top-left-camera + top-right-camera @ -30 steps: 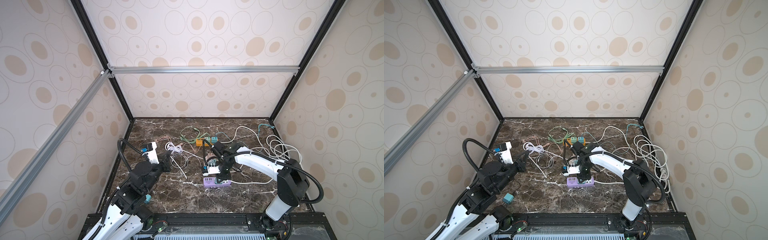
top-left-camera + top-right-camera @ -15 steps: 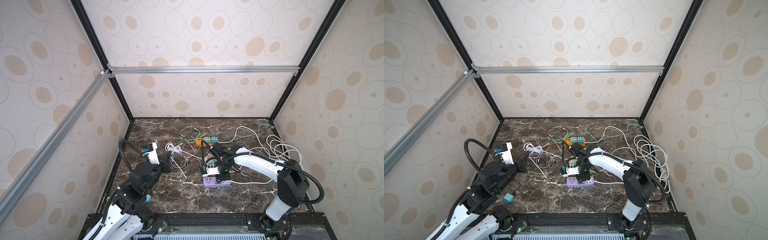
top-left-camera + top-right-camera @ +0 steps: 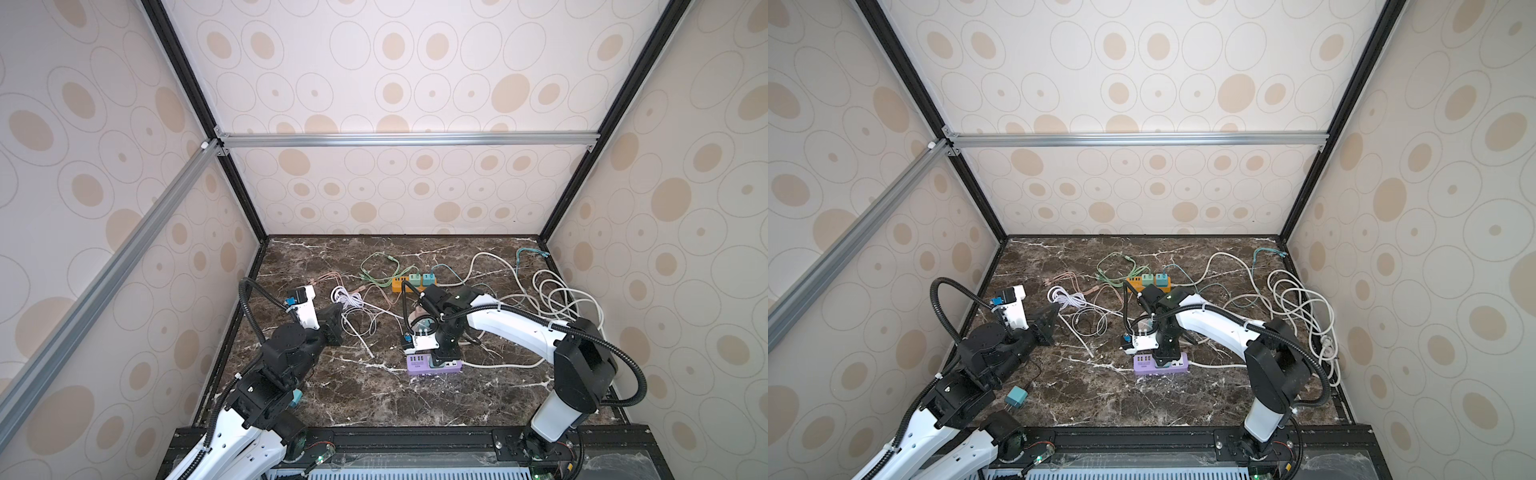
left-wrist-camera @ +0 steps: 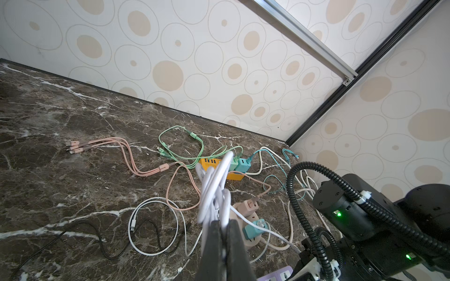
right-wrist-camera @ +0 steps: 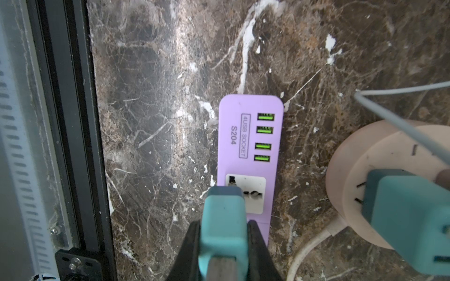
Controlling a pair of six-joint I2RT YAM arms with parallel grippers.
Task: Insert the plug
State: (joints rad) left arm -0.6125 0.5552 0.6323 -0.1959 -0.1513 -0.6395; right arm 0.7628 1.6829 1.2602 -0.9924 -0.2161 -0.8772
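The teal plug [image 5: 224,219] sits pinched between the two black fingers [image 5: 258,245] of the right tool [image 5: 224,232], which is clenched on its sides. The plug's darker front end reaches the edge of the white socket [image 5: 254,194] on the purple power strip [image 5: 250,136]. From where I stand I cannot tell whether the prongs are in. Four green-lit USB ports [image 5: 265,131] run along the strip beyond that socket. In both top views the right tool points straight down onto the strip, which lies flat near the front middle of the dark marble desk [image 3: 374,399]. Just beside the strip stands a round pink socket block [image 5: 389,150] with a second teal plug [image 5: 409,211] pushed into it. Over on the left, the left tool [image 4: 222,226] is clenched on a bundle of white cable [image 4: 214,185] that rises up out of its closed fingers. Farther back on the desk lie an orange power strip [image 4: 235,175], a looping pink cable [image 4: 126,150] and a green cable [image 4: 194,141]. A coil of white cord [image 3: 557,295] sprawls along the right side. A loose teal charger [image 3: 1016,395] rests by the base of the left arm.
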